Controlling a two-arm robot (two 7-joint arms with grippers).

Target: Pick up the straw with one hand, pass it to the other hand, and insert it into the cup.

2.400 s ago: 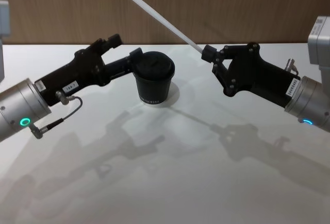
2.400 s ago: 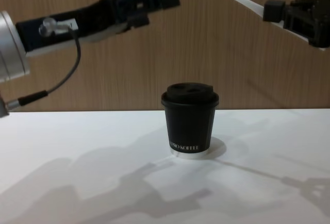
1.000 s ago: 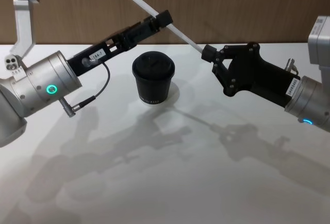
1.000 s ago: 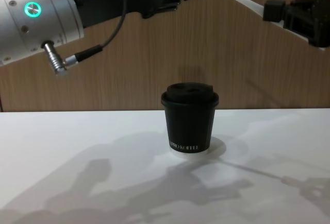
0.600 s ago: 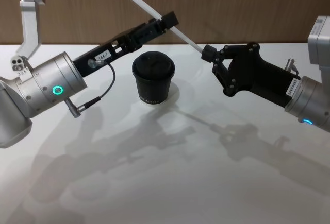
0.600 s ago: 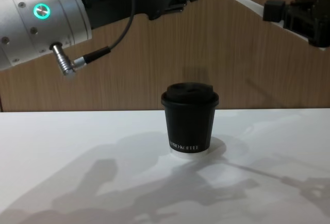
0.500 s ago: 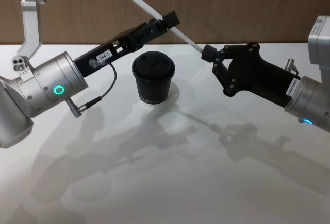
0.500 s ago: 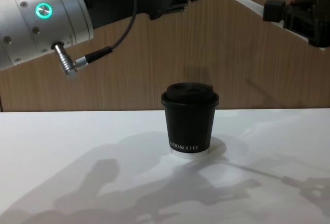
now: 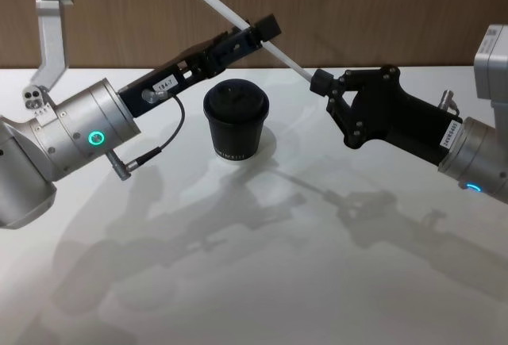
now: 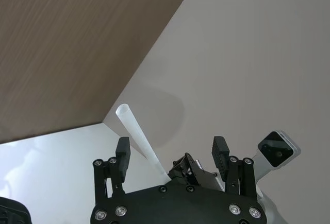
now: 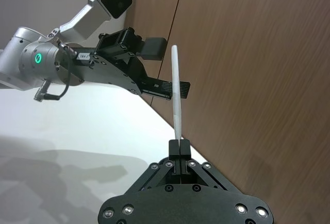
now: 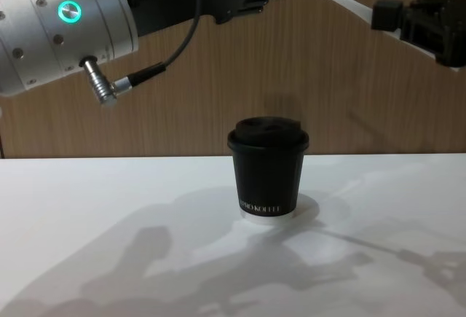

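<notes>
White matte table (image 9: 262,281) before a brown wood-grain wall (image 9: 381,4); straw (image 9: 230,13) was in the air, higher than the cup (image 9: 236,119).
Head view: the blocky black right gripper (image 9: 319,83) pinched the lower end of the thin white straw, and the long left gripper (image 9: 264,28) on its silver wrist (image 9: 79,135) reached the straw's middle; the black paper cup with domed lid stood on the table. Left wrist view: its fingers (image 10: 122,154) were spread, with the straw between them; contact was hard to judge. Right wrist view: the straw rose straight from pressed-together fingertips (image 11: 181,148). Chest view: the straw's upper end and the right gripper were cut off by the edges.
</notes>
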